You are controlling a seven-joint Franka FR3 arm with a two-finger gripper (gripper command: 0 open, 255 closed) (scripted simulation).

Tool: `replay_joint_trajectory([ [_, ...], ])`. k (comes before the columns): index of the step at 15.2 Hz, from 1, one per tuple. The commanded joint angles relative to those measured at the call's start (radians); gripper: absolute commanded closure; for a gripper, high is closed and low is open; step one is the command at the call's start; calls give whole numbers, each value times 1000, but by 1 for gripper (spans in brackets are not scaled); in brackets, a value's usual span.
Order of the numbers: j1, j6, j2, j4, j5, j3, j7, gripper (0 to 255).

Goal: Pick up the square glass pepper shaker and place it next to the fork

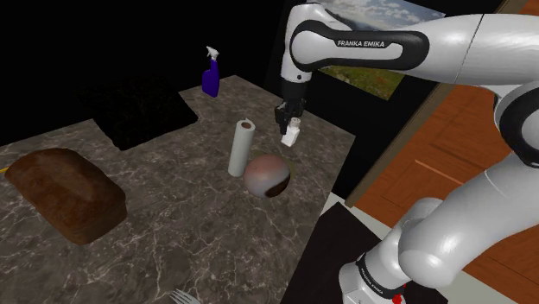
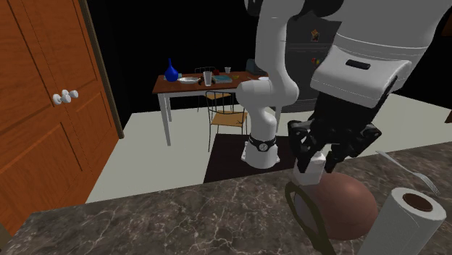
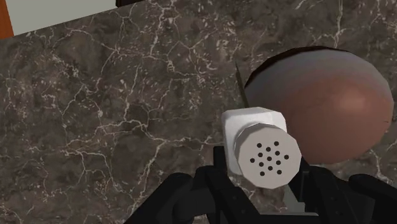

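Gripper (image 1: 288, 123): I read it clamped on the white shaker (image 1: 292, 135), above the counter (image 1: 173, 216), centre frame.
Edge: close at right.
Room: bare stone toward fork (image 1: 181, 297), lower frame.
Obstacles: bowl (image 1: 267, 175), paper roll (image 1: 241, 148), just beneath.

Black fingers (image 3: 213, 191) clasp a white shaker (image 3: 257, 149) beside a brown bowl (image 3: 327, 105).
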Motion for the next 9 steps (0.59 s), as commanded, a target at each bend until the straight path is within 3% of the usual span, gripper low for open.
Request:
replay_joint_trajectory([
  [1, 24, 1, -16, -20, 12, 28, 50, 255],
  [9, 113, 1, -47, -52, 67, 137, 234, 255],
])
